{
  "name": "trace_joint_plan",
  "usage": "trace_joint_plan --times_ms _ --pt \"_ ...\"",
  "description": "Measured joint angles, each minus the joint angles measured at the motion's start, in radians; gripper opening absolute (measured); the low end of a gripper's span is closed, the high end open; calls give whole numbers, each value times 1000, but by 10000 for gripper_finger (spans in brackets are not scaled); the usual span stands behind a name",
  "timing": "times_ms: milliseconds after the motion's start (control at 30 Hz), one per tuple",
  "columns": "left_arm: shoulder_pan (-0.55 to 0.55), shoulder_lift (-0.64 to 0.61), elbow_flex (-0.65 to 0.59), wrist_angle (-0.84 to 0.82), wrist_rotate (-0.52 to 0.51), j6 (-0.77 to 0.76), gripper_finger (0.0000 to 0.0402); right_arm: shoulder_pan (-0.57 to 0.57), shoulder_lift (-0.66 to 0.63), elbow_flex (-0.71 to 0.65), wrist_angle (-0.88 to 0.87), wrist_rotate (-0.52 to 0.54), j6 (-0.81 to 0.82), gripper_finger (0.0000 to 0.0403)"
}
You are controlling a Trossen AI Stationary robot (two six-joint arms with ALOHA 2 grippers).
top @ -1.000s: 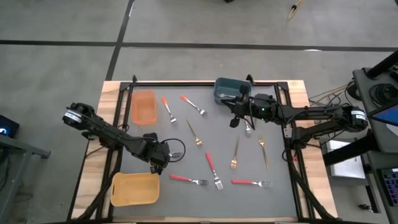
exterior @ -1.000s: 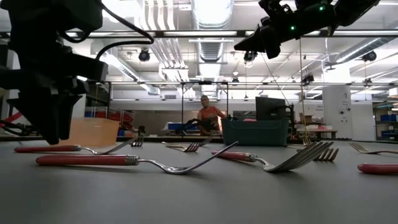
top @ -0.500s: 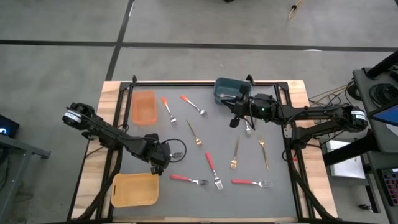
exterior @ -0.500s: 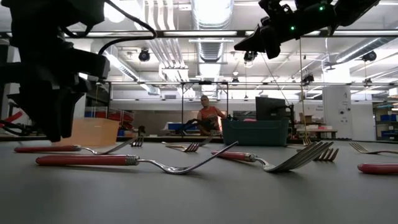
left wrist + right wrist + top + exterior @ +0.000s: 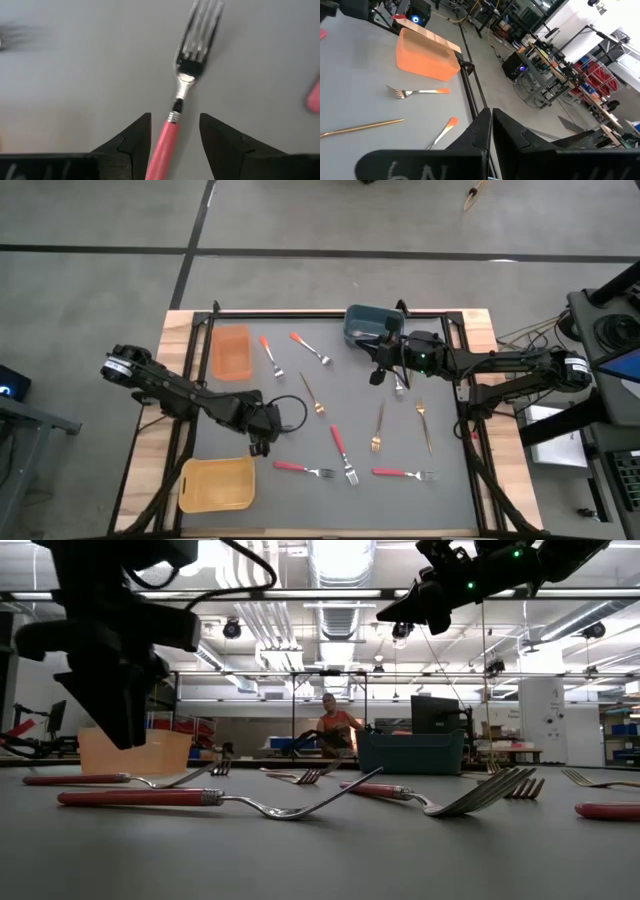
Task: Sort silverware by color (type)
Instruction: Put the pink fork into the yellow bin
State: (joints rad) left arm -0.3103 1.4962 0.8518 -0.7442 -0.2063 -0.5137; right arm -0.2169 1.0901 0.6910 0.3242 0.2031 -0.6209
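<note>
- Three pink-handled forks lie along the near edge: near-left pink fork [image 5: 300, 469], middle pink fork [image 5: 343, 452], near-right pink fork [image 5: 405, 474]. Yellow bin [image 5: 215, 483] sits at the near-left corner, nothing visible in it.
- Left gripper [image 5: 262, 442] hangs just far-left of the near-left pink fork and, in the low view, clear of the table [image 5: 450, 490].
- Its fingers [image 5: 135, 135] are partly open. Wrist view shows a pink handle [image 5: 170, 137] running between them with a gap each side, tines pointing away. No contact seen, nothing pinched.
- Judgement: claw is lined up along the handle so both pads can drop either side and squeeze across the narrow width. Prob. another pink fork, beneath the gripper, can't confirm.
- Risk, as I read it: handle is thin and flat on the table, so pads need to go right down or it'll slip out.
- Mid-table: three gold forks, left gold fork [image 5: 312, 395], centre gold fork [image 5: 378, 427], right gold fork [image 5: 425, 427], well apart from each other, unsorted.
- Right gripper [image 5: 378, 372] waits far right, raised, fingers pressed together, carrying nothing visible. Silver fork [image 5: 398, 386] lies just near of it.
- Far side: two orange-handled forks [image 5: 270, 355] and [image 5: 310, 347] lie beside the orange bin [image 5: 230, 352], not in it.
- Blue-grey bin [image 5: 352, 320] stands at the far edge w/ something silver inside, too small to name.
- Most silverware is loose on the table, so sorting looks early.
- Beyond the table, a person [image 5: 335, 725] sits in the room.
</note>
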Motion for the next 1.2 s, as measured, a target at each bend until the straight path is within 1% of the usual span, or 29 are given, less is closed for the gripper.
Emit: trace_joint_plan --times_ms 133,300,633,800,933,1200 --pt "51 29 -2 11 78 48 149 0 0 0 -5 0 0 9" --pt "58 56 -2 19 139 87 149 0 0 0 -6 1 -5 9" --pt "60 120 -3 19 140 92 149 0 0 0 -6 2 -8 9" --pt "60 127 -3 20 139 98 146 0 0 0 -6 1 -8 9" --pt "62 126 -3 20 139 98 123 0 0 0 -6 1 -8 9" --pt "69 126 -3 19 134 99 49 0 0 0 -6 1 -8 9"
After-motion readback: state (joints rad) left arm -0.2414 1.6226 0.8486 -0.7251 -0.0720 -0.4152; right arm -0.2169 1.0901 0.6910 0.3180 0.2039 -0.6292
